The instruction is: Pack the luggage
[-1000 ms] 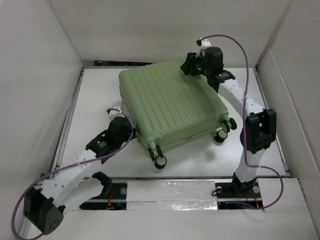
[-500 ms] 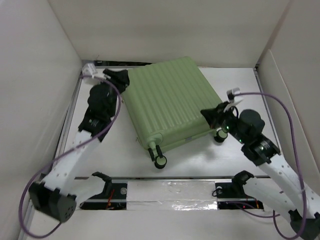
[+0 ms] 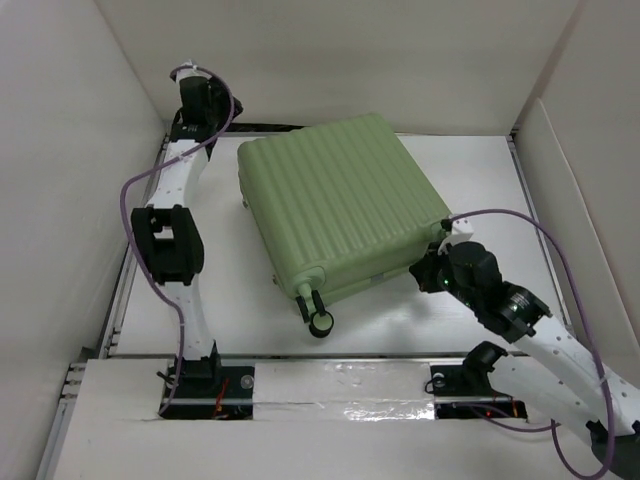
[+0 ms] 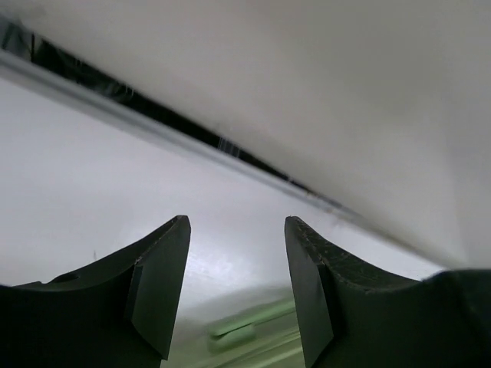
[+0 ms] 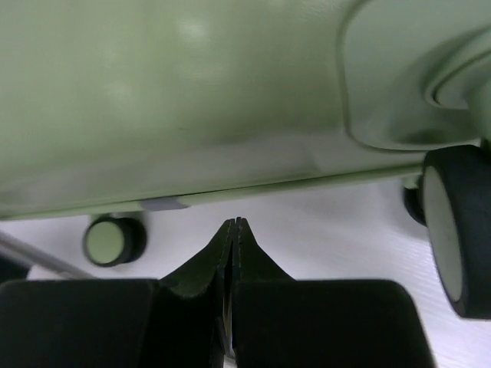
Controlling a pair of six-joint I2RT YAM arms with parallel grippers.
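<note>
Fingers point(image 4: 157, 291) of the left gripper point(image 4: 235, 226) stand partly apart with nothing between them. Ahead of them lies bare white table point(image 4: 92, 192), then a dark gap point(image 4: 153, 115) at the foot of the back wall point(image 4: 307, 77). Low between the fingers shows a blurred green sliver point(image 4: 234, 331), which I cannot place for sure.

From above, the left arm point(image 3: 170, 250) reaches to the far left corner. The suitcase point(image 3: 340, 215) lies to the right of its gripper, apart from it. It is closed and flat on the table, ribbed shell up and turned at an angle. Its wheeled end faces the arm bases, with one wheel point(image 3: 320, 322) jutting out at the near left corner.

The right gripper point(image 3: 420, 273) sits low just beside the suitcase's near right corner. Its fingers point(image 5: 207, 264) are pressed together tip to tip and hold nothing. Past the tips is the green underside of the wheeled end. One wheel point(image 5: 113, 239) stands to the gripper's left and another point(image 5: 453, 230) close on its right.
</note>
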